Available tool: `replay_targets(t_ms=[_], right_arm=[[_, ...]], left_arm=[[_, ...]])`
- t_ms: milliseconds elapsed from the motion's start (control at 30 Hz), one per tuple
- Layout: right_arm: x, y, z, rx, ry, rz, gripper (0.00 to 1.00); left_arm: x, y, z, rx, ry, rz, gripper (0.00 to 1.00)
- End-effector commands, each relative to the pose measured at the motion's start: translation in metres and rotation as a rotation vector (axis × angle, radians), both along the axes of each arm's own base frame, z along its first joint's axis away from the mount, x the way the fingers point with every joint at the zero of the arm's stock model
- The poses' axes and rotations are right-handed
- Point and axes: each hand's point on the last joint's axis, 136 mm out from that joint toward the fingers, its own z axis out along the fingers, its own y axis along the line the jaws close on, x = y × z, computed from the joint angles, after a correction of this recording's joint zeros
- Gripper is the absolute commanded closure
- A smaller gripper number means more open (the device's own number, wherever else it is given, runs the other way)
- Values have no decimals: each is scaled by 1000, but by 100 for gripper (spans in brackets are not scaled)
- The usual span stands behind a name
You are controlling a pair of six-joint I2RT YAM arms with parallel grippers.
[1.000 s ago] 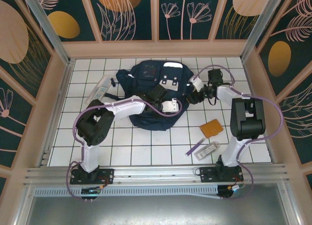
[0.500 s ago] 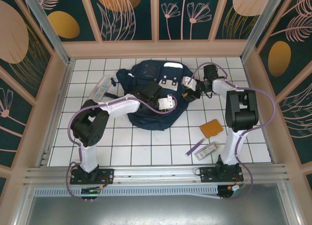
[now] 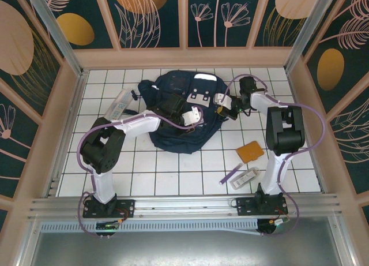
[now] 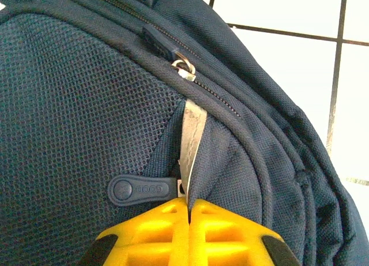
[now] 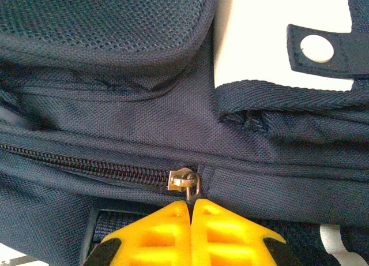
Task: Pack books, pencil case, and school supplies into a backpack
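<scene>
The navy backpack lies at the table's far middle. My left gripper rests on its front, yellow fingers shut on a fold of fabric and the grey reflective strip, beside a rubber zip tab. My right gripper is at the bag's right side, shut on the pull of a metal zip slider; the zip to its left looks closed. The orange book, purple pen and a clear pack lie at the near right. The pencil case is out of view.
Another clear pack lies left of the backpack near the left wall. A strap end with a hole lies on the white tiles by the bag. Wooden walls enclose the table on three sides.
The right gripper has moved left onto the backpack and shut on the zip pull. The left arm has drawn its pinched fabric up and leftward.
</scene>
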Motion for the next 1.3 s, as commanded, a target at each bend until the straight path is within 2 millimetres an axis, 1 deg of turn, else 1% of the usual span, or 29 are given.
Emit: replay_targets(t_ms=[0,133,233,400,433,467,500,533,600,633,700,767,833,1000,1100,1167,1267], right_arm=[[-34,10,12,20,40,54,100],[-56,18,20,47,10,74,100],[-63,19,23,61,-19,77,100],[-81,28,22,64,-43,99,100],[-83,31,23,69,-39,94,100],[-79,32,29,95,-44,67,100],[-72,31,41,150,-48,22,100],[-57,24,57,222,-62,-44,92],[-32,6,77,295,-83,-149,61],[-21,-2,81,296,-96,-176,54],[-9,-12,75,226,-100,-162,52],[-9,-15,61,141,-60,-80,51],[1,-16,53,105,-22,-67,48],[9,-9,35,48,44,-4,48],[7,-13,13,11,85,-12,48],[5,-13,2,18,122,-16,49],[1,-6,-9,47,183,-9,54]], left_arm=[[29,-4,9,-66,-3,111,100],[42,-12,4,-94,51,180,100],[46,-19,7,-134,74,211,100],[46,-26,10,-170,102,202,100],[46,-26,9,-168,107,194,100],[44,-26,8,-167,108,186,100],[41,-26,9,-171,105,173,100],[37,-25,9,-175,100,159,100],[28,-23,10,-184,96,130,100],[24,-22,9,-184,98,114,100],[15,-21,8,-183,111,77,100],[9,-21,7,-184,119,46,100],[6,-20,9,-191,115,33,100],[4,-18,13,-185,110,28,100],[3,-18,12,-188,110,29,100],[2,-20,13,-197,118,24,100],[1,-21,14,-214,127,22,100]])
